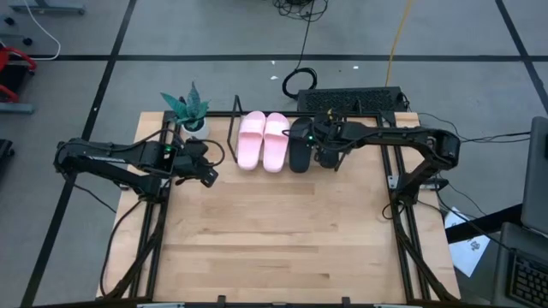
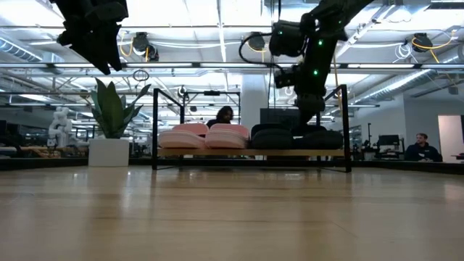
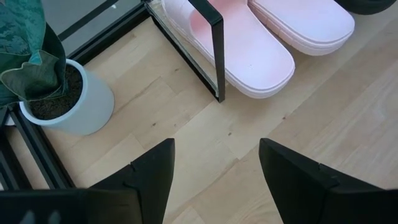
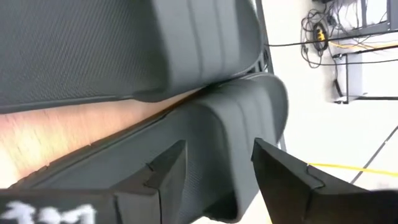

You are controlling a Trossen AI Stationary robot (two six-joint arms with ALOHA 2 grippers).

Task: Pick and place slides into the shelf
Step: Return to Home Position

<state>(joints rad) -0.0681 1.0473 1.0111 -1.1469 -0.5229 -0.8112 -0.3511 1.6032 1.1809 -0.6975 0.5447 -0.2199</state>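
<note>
All four slides sit side by side on the shelf (image 2: 188, 153) at the far edge of the worktop (image 1: 274, 231): the pink pair (image 1: 274, 141) on the left and the black pair (image 2: 293, 138) on the right. The right claw (image 4: 214, 152) hangs close over the outer black slide, fingers part open. The left claw (image 3: 214, 149) is open and empty above bare wood, near the potted plant (image 3: 74, 106) and the shelf's end frame.

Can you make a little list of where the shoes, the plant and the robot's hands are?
Pink slides: side by side on the shelf, at the plant end
Black slides: on the shelf beside the pink pair
Plant: potted, next to the shelf
Left hand: open, empty, over the table near the plant
Right hand: part open, just above the black slides
</note>
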